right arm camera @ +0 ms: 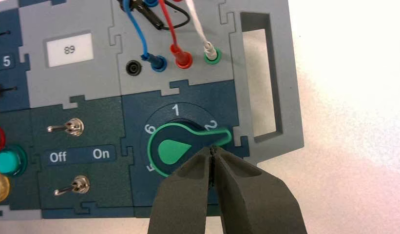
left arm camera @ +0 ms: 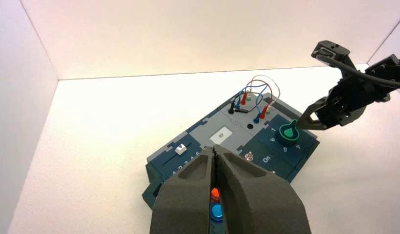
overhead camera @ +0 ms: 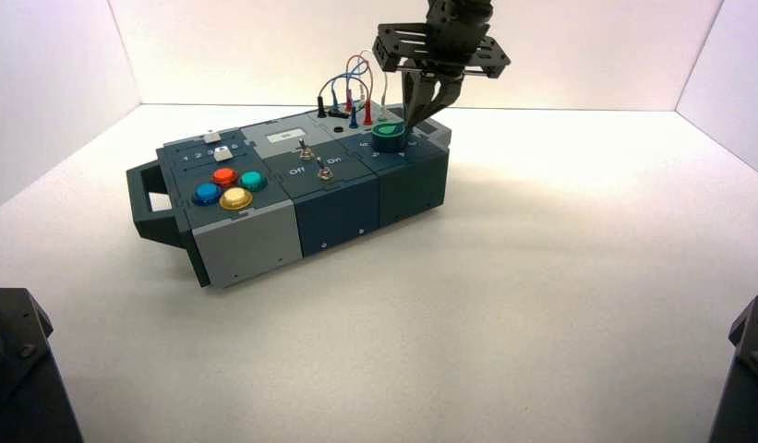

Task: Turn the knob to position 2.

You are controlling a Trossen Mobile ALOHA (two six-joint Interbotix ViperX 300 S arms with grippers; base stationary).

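Note:
The knob (right arm camera: pixel 176 148) is dark green with a bright green rim and teardrop mark, and it sits at the box's end near the handle (right arm camera: pixel 266 83). Its pointer tab (right arm camera: pixel 221 136) lies right beside the printed 2 (right arm camera: pixel 211 125). My right gripper (right arm camera: pixel 212 148) is shut with nothing between its fingers, its tips resting against the tab's edge. In the high view the same gripper (overhead camera: pixel 414 115) slants down to the knob (overhead camera: pixel 389 137). The left gripper (left arm camera: pixel 215 150) is shut and held back from the box, away from the knob (left arm camera: pixel 288 132).
Two metal toggle switches (right arm camera: pixel 71 127) (right arm camera: pixel 77 185) flank the Off/On lettering. A small display (right arm camera: pixel 69 49) reads 89. Blue, red and white plugged wires (right arm camera: pixel 180 59) rise behind the knob. Coloured push-buttons (overhead camera: pixel 229 186) and a slider (left arm camera: pixel 181 149) occupy the other end.

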